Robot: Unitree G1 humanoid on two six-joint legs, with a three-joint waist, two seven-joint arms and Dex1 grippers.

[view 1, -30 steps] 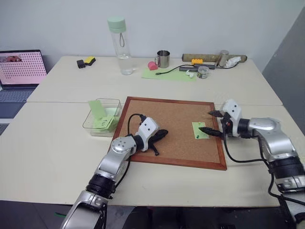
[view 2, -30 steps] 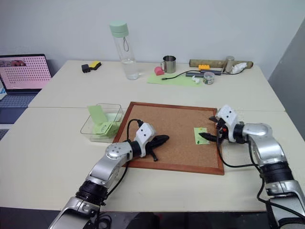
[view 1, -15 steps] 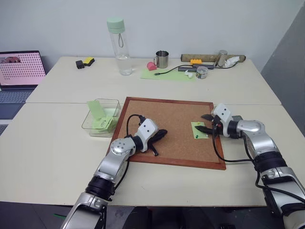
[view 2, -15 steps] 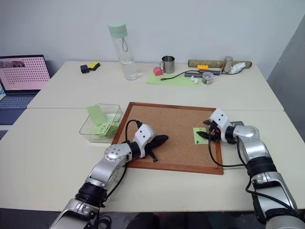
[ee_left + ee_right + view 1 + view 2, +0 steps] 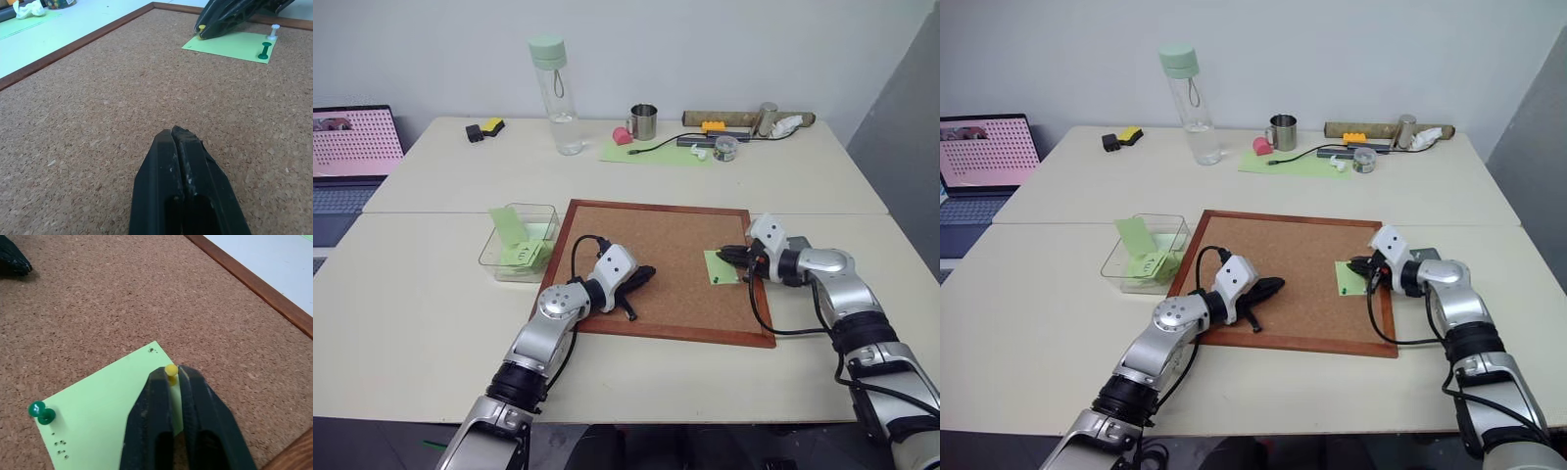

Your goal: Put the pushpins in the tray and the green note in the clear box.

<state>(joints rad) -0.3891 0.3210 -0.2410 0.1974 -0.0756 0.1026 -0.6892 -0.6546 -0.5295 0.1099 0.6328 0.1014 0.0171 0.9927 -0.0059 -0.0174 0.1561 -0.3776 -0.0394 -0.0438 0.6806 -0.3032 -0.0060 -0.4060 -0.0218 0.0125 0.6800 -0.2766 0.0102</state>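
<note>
**Right gripper clamped on the yellow pushpin**

The small light-green paper note (image 5: 110,396) lies flat on the brown cork board with a red-brown wooden frame (image 5: 661,269), near the board's right edge in the head views, right of centre in the frame. A yellow-headed pushpin (image 5: 171,370) stands in the note, and the right gripper (image 5: 171,377) has its two black fingers closed together on that pin's head. A green-headed pushpin (image 5: 40,411) sticks in another corner of the note, and a pale-headed pushpin (image 5: 274,32) stands just beside the green one in the left wrist view.

The left gripper (image 5: 178,142) hovers just above the cork at the board's lower left, fingers pressed together with nothing between them, well apart from the note.

The small transparent plastic box with rounded corners (image 5: 517,240) sits on the pale bench (image 5: 431,294) just left of the board, centre-left in the frame, with light-green paper slips (image 5: 521,253) inside. At the upper middle of the frame stand a clear bottle with a pale green cap (image 5: 554,93) and a metal mug (image 5: 644,120); an open laptop (image 5: 352,147) is at the left edge.
</note>
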